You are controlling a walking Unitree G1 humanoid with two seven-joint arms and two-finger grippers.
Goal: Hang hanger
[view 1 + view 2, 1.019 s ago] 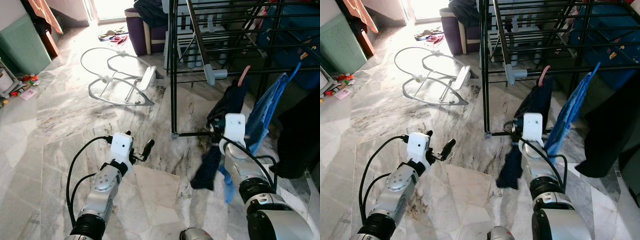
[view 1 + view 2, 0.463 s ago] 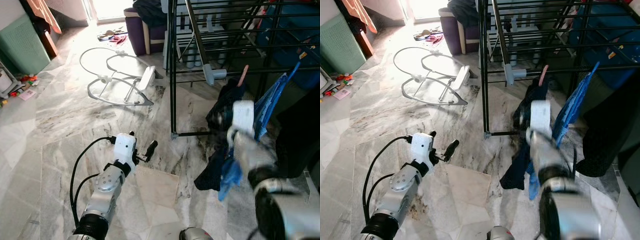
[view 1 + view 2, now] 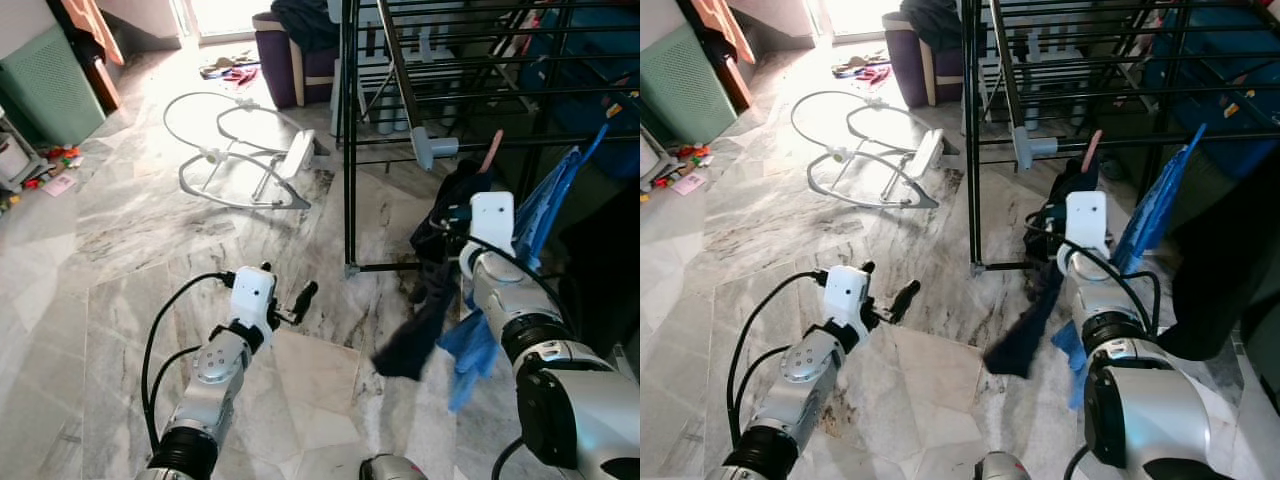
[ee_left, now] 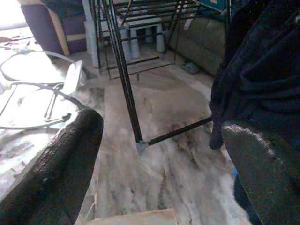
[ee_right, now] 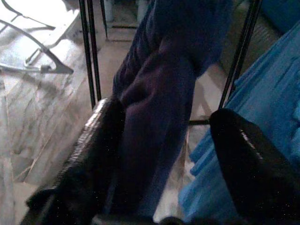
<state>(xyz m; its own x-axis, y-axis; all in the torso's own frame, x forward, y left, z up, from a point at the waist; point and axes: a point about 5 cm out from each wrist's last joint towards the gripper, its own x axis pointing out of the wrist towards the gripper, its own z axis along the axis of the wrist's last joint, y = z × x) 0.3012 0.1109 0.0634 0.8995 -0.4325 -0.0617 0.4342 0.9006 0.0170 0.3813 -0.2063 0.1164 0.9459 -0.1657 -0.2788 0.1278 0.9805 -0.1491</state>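
Since half a second ago the right arm has steadied and the dark garment's tail has swung out toward the near left. Black drying rack fills the far right; marble floor below. Dark garment hangs at the rack's lower rail, its long axis running down and toward the near left, beside a blue garment. Pink hanger hook pokes up above it, at rail height; whether it is hooked on cannot be told. Right tool, fingers spread, straddles the dark cloth without pinching. Left tool, spread and empty, low over floor. Judgement: hanging nearly done; only withdrawal remains.
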